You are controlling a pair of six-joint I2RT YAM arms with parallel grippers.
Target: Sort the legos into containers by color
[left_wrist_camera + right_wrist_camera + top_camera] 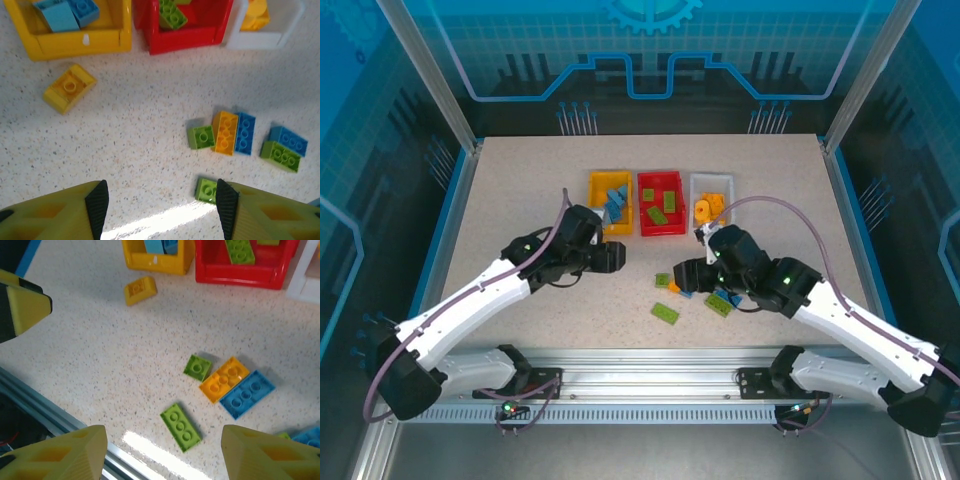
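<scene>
Three bins stand in a row: yellow (610, 203) with blue bricks, red (661, 203) with green bricks, white (711, 195) with orange ones. A loose yellow brick (69, 87) lies just in front of the yellow bin (75, 42). A cluster of a small green brick (197, 367), an orange brick (224, 379) and a blue brick (246, 393) lies mid-table, with a long green brick (181, 426) nearer. My left gripper (162, 210) is open and empty above bare table; a green brick (206, 190) sits by its right finger. My right gripper (162, 455) is open, hovering over the cluster.
A blue brick (288, 141) and a green brick (280, 156) lie together right of the cluster. The metal rail at the table's near edge (60, 425) shows at the lower left of the right wrist view. My left gripper's finger (20, 305) shows at the left of the right wrist view.
</scene>
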